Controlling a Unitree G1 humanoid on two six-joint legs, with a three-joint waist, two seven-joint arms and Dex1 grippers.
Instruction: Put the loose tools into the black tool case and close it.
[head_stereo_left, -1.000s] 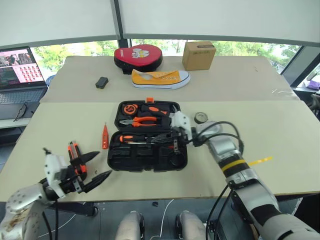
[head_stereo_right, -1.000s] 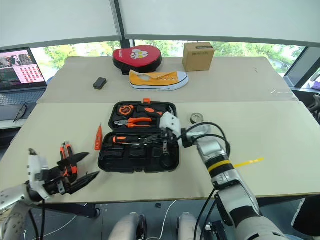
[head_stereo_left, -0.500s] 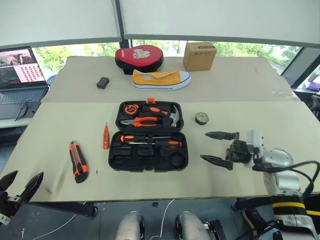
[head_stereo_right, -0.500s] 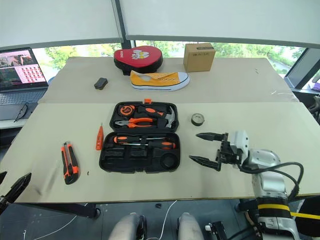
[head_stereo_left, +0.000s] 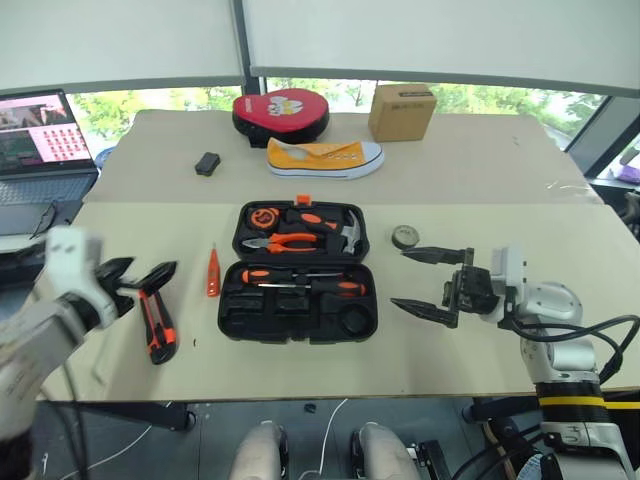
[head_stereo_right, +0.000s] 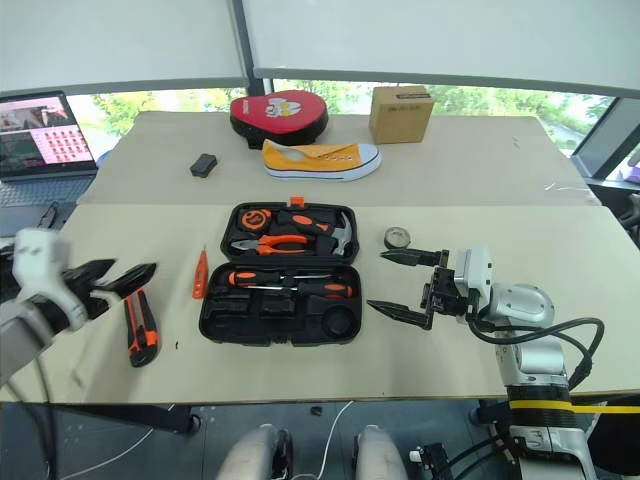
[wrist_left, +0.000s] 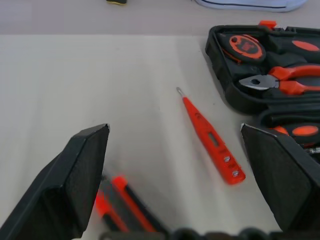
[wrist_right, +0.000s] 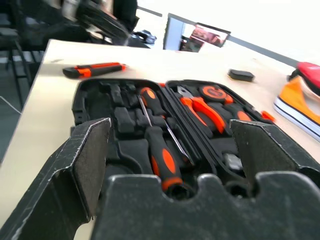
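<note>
- I saw the black tool case (head_stereo_left: 296, 271) lying open on the table (head_stereo_left: 520, 330), its long axis running left to right, with the orange latch (head_stereo_left: 301, 200) on its far edge.
- Two long screwdrivers (head_stereo_left: 300, 281) lay inside the case's near half, parallel to its long axis, handles pointing opposite ways.
- The small tester screwdriver (head_stereo_left: 212, 272) lay just left of the case, its long axis front to back and its tip pointing away from me.
- The utility knife (head_stereo_left: 156, 319) lay farther left of the case, well apart from it, roughly front to back.
- The tape roll (head_stereo_left: 405, 237) sat flat just right of the case's far half.
- My right gripper (head_stereo_left: 432, 281) hung right of the case, pointing at it, fingers spread wide and holding nothing.
- My left gripper (head_stereo_left: 140, 274) was above the knife's far end, fingers wide and empty; I could not tell whether it touched the knife.
- A second earlier the right gripper was over the case at the screwdrivers; it had since drawn back to the right.
- The left gripper had come forward from the table's near edge.
</note>
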